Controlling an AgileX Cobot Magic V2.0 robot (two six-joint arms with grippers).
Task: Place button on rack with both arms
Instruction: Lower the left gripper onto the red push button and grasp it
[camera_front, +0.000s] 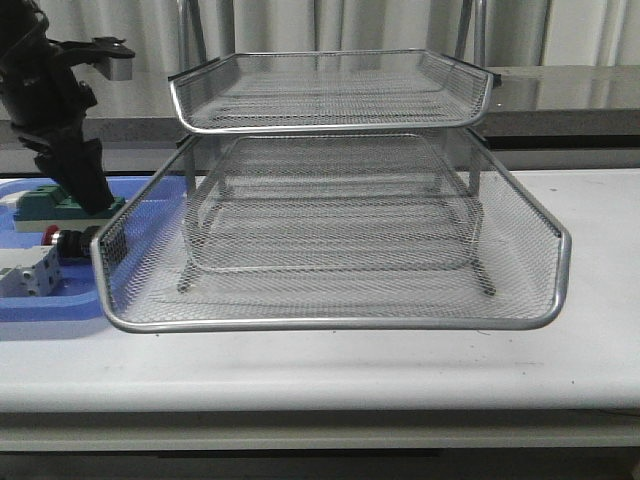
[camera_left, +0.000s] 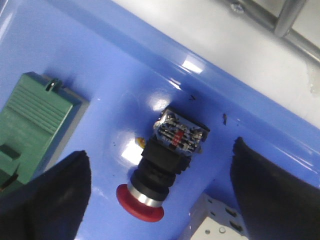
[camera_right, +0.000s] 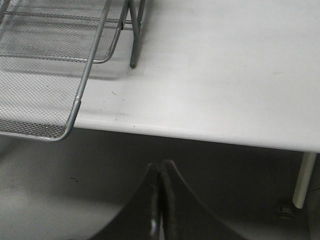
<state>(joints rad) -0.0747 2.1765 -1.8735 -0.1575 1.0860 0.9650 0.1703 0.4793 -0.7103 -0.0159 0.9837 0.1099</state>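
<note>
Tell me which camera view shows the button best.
The left wrist view: the button lies whole on the blue tray, between the open left end effector fingers. The front view shows its red head and black body, partly through the rack's mesh; the right wrist view shows nothing.

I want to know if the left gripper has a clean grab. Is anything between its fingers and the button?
Yes. In the left wrist view the open left gripper straddles the button, with bare blue tray on the left finger's side but a corner of the white-grey block between the right finger and it.
</note>
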